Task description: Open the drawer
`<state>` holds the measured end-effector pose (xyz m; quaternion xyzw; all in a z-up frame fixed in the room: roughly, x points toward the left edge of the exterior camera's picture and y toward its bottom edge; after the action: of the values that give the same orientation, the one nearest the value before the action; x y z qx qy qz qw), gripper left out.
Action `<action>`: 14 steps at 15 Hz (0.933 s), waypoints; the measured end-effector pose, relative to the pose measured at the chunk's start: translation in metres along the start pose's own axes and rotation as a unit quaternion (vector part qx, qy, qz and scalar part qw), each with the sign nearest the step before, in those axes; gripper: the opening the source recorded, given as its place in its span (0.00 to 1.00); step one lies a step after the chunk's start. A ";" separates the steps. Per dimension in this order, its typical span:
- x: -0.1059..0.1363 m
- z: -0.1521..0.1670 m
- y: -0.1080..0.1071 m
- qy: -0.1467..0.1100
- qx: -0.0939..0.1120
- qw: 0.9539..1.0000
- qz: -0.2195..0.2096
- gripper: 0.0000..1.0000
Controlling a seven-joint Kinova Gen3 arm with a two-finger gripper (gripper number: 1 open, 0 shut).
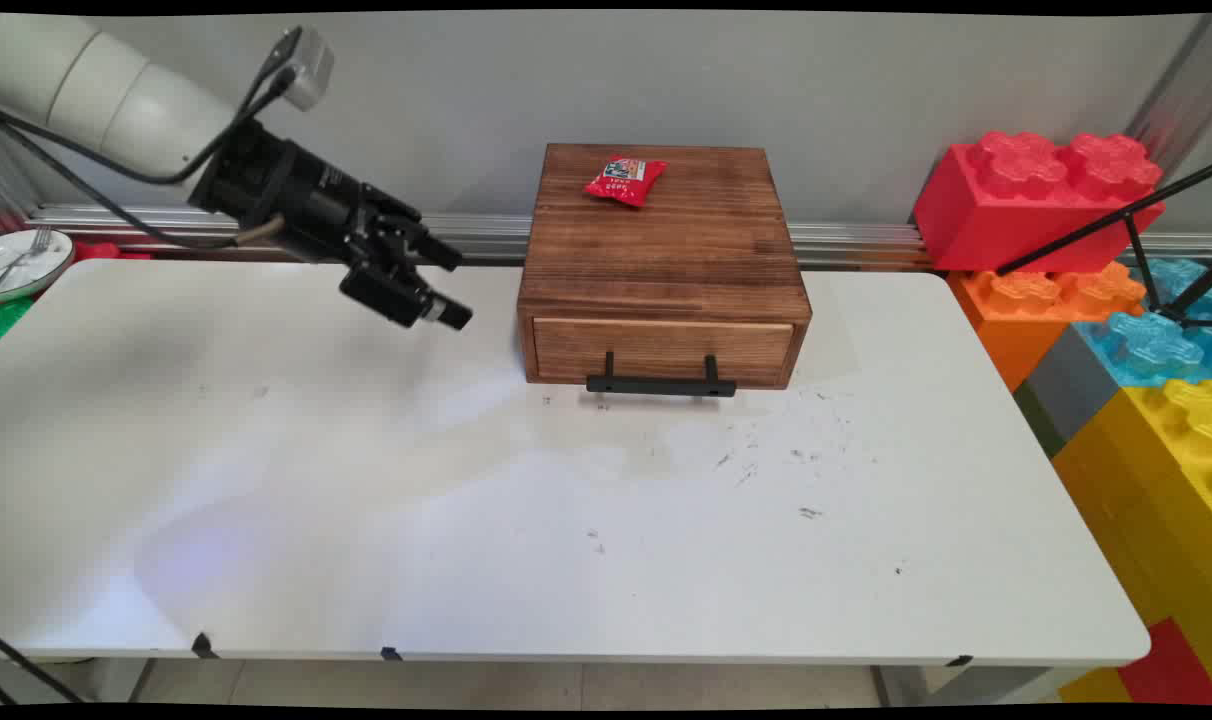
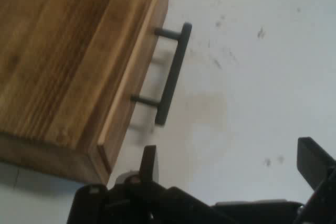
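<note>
Drawer box [image 1: 666,255]: ahead of my fingers, apart; heavy, stiff wood, I judge.
Handle [image 1: 661,384]: thin black bar, the natural hold.
Gripper [image 1: 446,290]: I see it spread wide, empty.
Red packet [image 1: 625,180]: atop box, light, crinkly.

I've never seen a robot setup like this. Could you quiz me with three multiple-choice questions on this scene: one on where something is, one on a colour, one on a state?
1. Where does the red snack packet lie?
A. on the wooden drawer box's top
B. on the table
C. in the gripper

2. What colour is the drawer handle?
A. silver
B. black
C. red

3. How is the drawer?
A. pulled out
B. removed
C. shut

Answers: 1 A, it rests near the wooden drawer box's back edge. 2 B, a black bar. 3 C, its front sits flush.
</note>
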<state>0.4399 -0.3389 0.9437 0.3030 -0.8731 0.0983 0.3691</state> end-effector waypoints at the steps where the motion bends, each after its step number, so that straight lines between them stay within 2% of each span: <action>1: 0.001 0.000 0.000 0.005 0.000 1.000 -0.002 1.00; 6: 0.010 0.006 -0.003 0.038 0.003 0.999 -0.005 1.00; 10: 0.013 0.020 -0.003 0.048 0.002 0.999 0.007 1.00; 14: 0.018 0.043 0.000 0.051 -0.010 0.998 0.025 1.00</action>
<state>0.4049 -0.3639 0.9254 0.2714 -0.8613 0.1141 0.4141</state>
